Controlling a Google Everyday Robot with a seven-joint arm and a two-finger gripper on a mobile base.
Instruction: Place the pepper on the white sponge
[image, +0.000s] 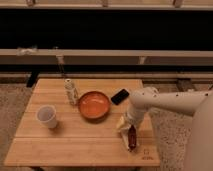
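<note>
A wooden table (75, 145) of pale slats carries an orange bowl (94, 104) near its middle, with a black phone-like slab (120, 96) lying just to the bowl's right, toward the far edge. A white paper cup (47, 116) stands at the left, and a small bottle (71, 91) stands upright left of the bowl. The gripper (126, 126) is low over the table's near right part.

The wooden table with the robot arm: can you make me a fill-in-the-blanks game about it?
1. The round orange bowl sits in the ___ of the wooden slatted table.
2. The white paper cup stands to the ___ of the bowl in the picture.
3. The robot's gripper is just above the slim dark ___ pepper.
4. The pepper lies near the table's ___ edge.

Missing words: middle; left; red; front
</note>
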